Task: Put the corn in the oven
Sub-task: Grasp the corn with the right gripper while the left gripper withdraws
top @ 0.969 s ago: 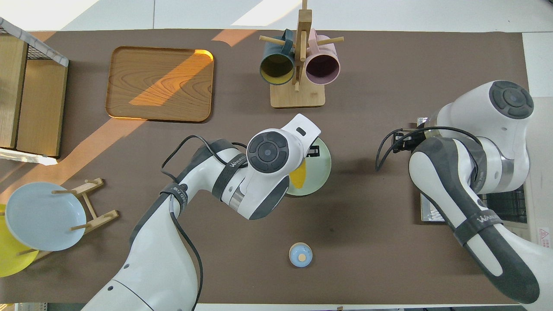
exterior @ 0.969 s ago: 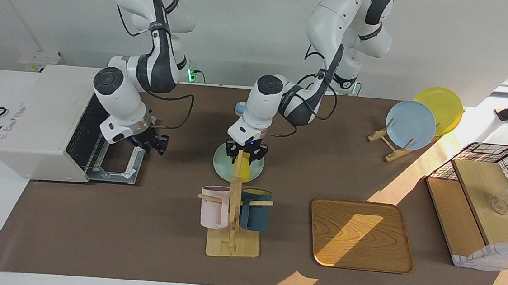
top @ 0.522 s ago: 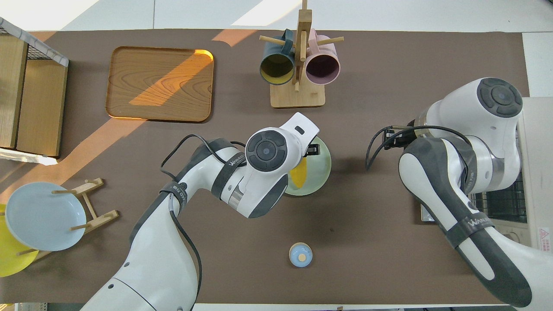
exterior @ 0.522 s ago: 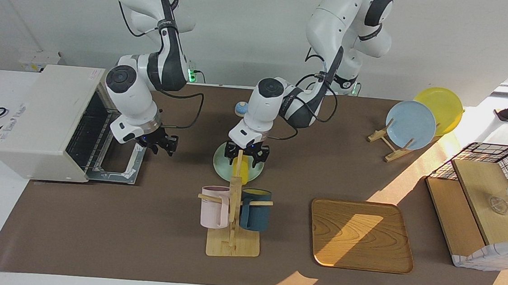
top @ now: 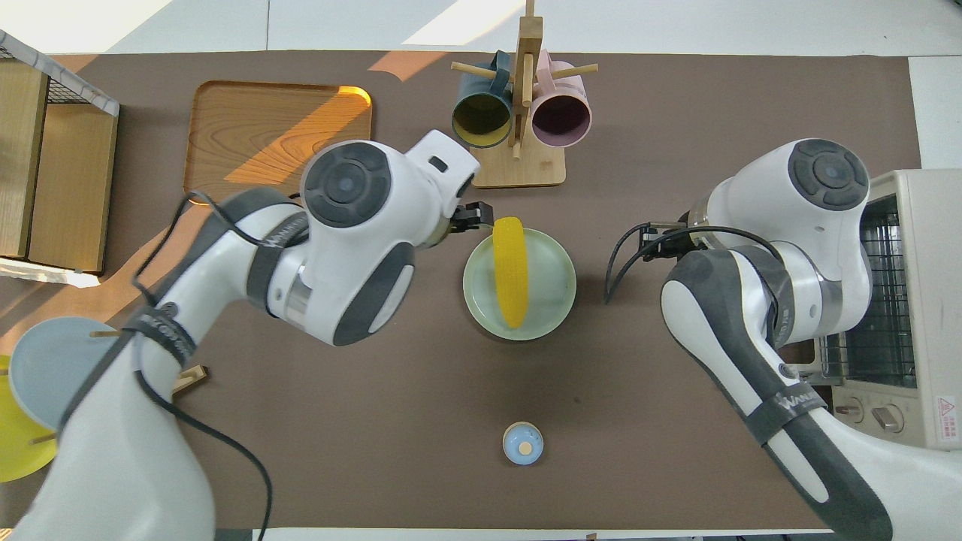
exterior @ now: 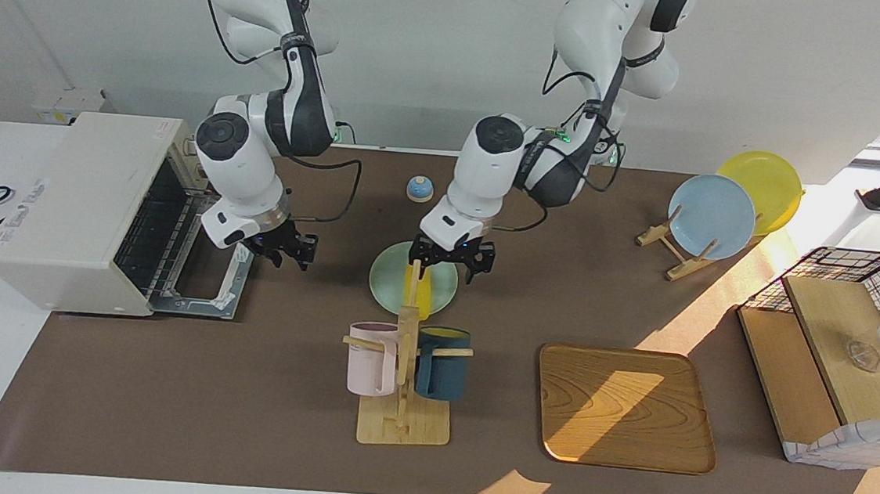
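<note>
Left gripper [exterior: 451, 257] fingers spread, empty, raised at frame centre over pale green plate [exterior: 388, 282] rim, corn [top: 510, 271] lying across plate, right gripper [exterior: 283, 249] open beside oven [exterior: 74, 210] door edge at left, bare mat between.

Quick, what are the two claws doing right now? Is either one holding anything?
Left gripper: jaws open, holding nothing, raised over the green plate where the corn lies.
Right gripper: holding nothing, beside the oven door; jaws part open.

Sunlit brown table [exterior: 238, 419] before a white wall [exterior: 425, 42].
</note>
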You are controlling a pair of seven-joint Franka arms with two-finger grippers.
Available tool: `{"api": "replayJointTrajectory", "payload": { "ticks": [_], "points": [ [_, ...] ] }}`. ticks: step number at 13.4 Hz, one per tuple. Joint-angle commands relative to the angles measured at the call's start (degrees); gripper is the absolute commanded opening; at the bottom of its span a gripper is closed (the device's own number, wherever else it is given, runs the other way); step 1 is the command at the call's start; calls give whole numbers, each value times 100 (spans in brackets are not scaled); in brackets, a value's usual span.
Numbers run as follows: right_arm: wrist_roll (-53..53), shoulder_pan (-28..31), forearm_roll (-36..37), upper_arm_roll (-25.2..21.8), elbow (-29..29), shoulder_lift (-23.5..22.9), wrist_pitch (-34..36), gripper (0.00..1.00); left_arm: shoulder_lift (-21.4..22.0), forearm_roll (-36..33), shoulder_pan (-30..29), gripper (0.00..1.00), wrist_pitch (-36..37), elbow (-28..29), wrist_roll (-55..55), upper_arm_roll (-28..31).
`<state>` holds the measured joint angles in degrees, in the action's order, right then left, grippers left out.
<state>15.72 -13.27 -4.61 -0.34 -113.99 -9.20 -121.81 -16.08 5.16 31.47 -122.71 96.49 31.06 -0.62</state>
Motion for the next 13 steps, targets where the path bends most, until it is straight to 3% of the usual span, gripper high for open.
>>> {"api": "replayJointTrajectory", "payload": {
  "ticks": [1, 3, 5, 8, 10, 13],
  "points": [
    [813, -718, 4, 16, 814, -545, 183, 51, 290, -15, -613, 100, 658, -269, -327, -52],
    [2086, -1533, 292, 7, 1944, -1457, 481, 50, 281, -15, -1227, 100, 1456, -874, -974, -52],
    [2916, -2081, 628, 25, 2293, -1856, 247, 47, 403, -24, -1800, 100, 2038, -1062, -1810, -43],
    [3068, -2285, 611, 25, 2093, -1910, -156, 47, 772, -32, -2302, 100, 2645, -1018, -2497, -43],
    [3060, -2311, 620, 25, 1427, -1805, -849, 45, 939, -346, -2452, 100, 3041, -992, -2718, -52],
    [3059, -2417, 611, 25, 1257, -1840, -1108, 40, 1264, -428, -2444, 100, 3113, -475, -2701, -61]
  ]
}}
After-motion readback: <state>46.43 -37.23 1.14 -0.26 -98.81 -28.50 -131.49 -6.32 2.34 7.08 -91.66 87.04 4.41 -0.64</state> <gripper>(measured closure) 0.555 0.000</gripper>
